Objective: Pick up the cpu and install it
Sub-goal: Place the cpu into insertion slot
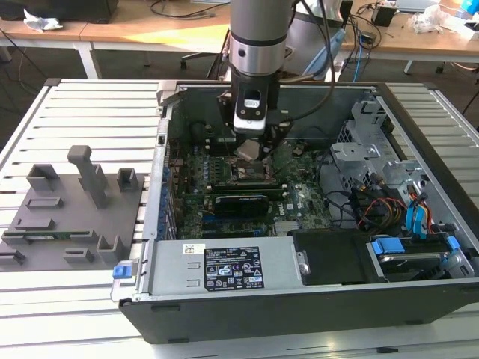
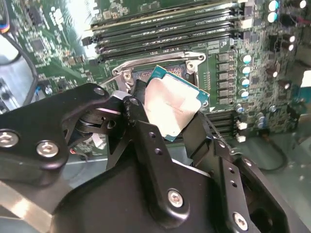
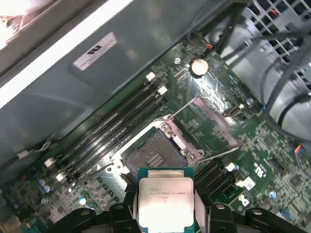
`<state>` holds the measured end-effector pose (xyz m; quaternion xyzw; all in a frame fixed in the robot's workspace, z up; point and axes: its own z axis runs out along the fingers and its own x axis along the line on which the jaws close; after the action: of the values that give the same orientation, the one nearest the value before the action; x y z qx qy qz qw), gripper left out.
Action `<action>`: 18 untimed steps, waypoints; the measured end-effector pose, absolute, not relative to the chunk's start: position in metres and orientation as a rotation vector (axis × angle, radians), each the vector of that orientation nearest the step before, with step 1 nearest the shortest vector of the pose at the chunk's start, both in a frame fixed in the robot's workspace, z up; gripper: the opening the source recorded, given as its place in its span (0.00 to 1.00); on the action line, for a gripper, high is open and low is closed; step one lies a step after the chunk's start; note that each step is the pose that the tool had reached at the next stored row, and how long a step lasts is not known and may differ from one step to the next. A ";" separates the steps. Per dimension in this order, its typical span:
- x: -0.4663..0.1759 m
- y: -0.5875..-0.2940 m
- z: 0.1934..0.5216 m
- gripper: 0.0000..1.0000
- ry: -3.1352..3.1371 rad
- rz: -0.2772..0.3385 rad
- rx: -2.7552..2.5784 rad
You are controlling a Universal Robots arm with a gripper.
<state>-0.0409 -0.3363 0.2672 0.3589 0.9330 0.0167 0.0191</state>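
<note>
Gripping the cpu (image 3: 166,201) by two edges, hovering near the bare socket (image 1: 251,173), just above it in the exterior view.

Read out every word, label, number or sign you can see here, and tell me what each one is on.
Nothing here is legible enough to quote.
Print on the cpu, held in the gripper: several lines, blurred.
Print on the white label on the metal box: too small.
Mark on the sticker on the case wall: blurred.
White markings on the motherboard: too small.
</note>
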 end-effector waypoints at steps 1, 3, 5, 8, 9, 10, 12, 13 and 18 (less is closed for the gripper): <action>-0.041 -0.336 0.267 0.55 2.885 0.051 1.140; -0.041 -0.336 0.267 0.55 2.864 0.050 1.191; -0.041 -0.336 0.266 0.55 2.822 0.048 1.285; -0.041 -0.336 0.266 0.55 2.778 0.046 1.376; -0.041 -0.336 0.266 0.55 2.766 0.045 1.400; -0.041 -0.336 0.265 0.55 2.750 0.045 1.431; -0.041 -0.336 0.265 0.55 2.721 0.043 1.484; -0.041 -0.336 0.265 0.55 2.708 0.043 1.507; -0.041 -0.336 0.264 0.55 2.625 0.039 1.644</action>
<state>-0.0409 -0.3362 0.2643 0.5305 0.8473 0.0127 0.0219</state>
